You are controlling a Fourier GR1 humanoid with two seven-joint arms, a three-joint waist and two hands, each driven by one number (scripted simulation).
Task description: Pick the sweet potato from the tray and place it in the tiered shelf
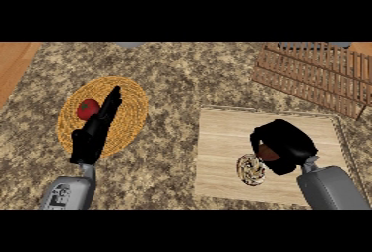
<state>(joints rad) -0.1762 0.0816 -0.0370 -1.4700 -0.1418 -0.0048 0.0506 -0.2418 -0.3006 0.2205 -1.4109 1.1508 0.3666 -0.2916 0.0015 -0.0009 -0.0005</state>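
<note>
On the pale wooden tray (225, 138) at the right, my right hand (285, 142) is curled around a reddish-brown sweet potato (268, 153), of which only a small part shows under the fingers. The slatted wooden tiered shelf (312, 74) stands at the far right corner, well beyond the tray. My left hand (94, 133) hovers with straight fingers over a woven round mat (127, 113) at the left, holding nothing.
A red tomato (88, 109) lies on the woven mat beside my left hand. A small patterned round object (251, 169) sits on the tray just left of my right wrist. The speckled counter (174, 74) ends at a wooden floor strip at far left.
</note>
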